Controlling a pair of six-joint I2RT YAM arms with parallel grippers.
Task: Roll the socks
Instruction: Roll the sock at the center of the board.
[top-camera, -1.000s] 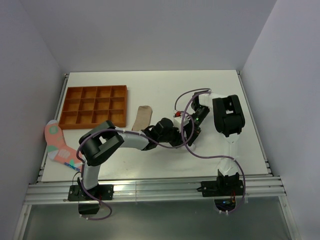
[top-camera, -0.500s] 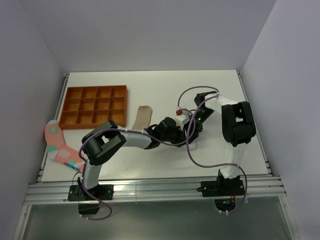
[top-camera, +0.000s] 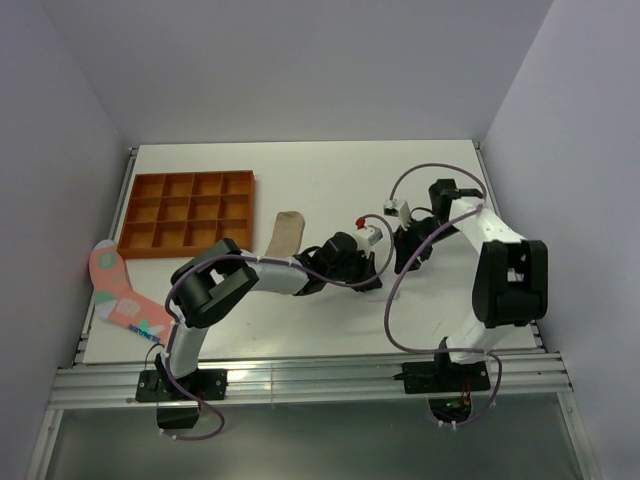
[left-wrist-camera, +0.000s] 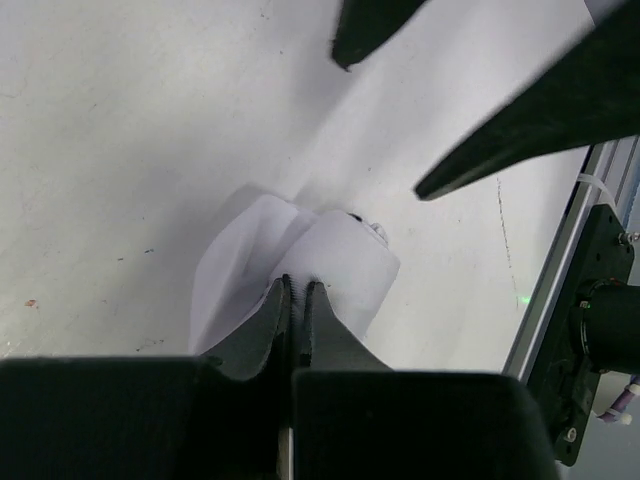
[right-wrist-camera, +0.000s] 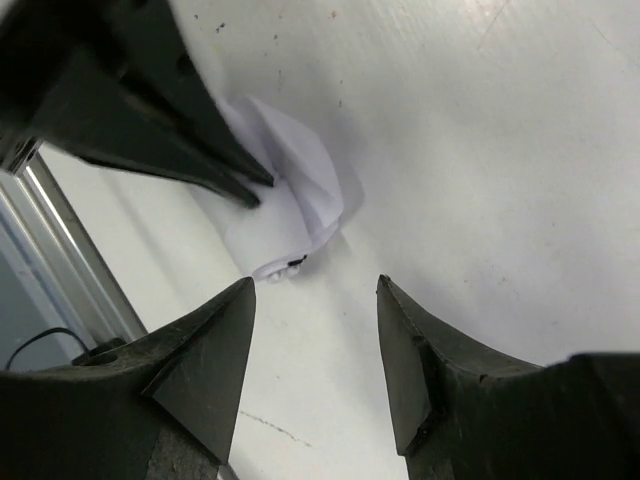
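Right now the left gripper (left-wrist-camera: 297, 287) is pinched shut on the bunched white sock (left-wrist-camera: 335, 262), which pokes just past its tips; the right gripper (right-wrist-camera: 315, 285), jaws apart, hovers just beside, sock straight ahead.

white sock (left-wrist-camera: 345, 262), beige sock (top-camera: 287, 232), pink sock (top-camera: 118, 292) w/ spots, orange tray (top-camera: 186, 253)

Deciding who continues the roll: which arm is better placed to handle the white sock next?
Left. The left tool is shut on the bunched white sock, while the right tool stands open and apart from it.
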